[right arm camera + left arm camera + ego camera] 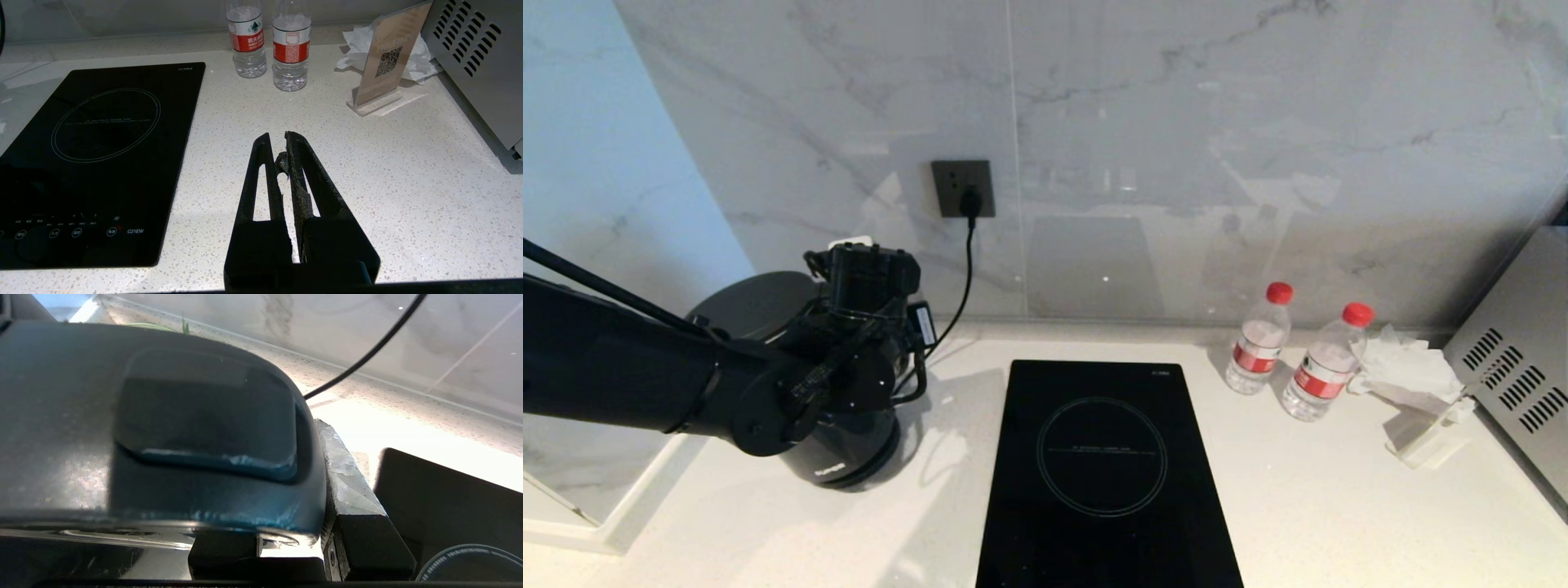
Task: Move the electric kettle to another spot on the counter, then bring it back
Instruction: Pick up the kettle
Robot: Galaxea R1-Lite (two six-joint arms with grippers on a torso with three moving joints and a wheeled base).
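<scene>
Fingers (351, 490) of the left gripper (849, 359) clasp the electric kettle (849, 457) by its handle, at the counter's (1339, 506) left end beside the induction hob (1103, 474). Whether it has travelled yet cannot be told. Right gripper (282, 159) hangs clenched, empty, over bare counter.

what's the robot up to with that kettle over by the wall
The left tool is closed on the handle of the black electric kettle, which sits at the left of the white counter, beside the black hob panel. A cord runs from the wall socket down behind the kettle. The right tool is shut and empty, hanging over bare counter near two water bottles. Whether the kettle is lifted or resting cannot be told.
</scene>
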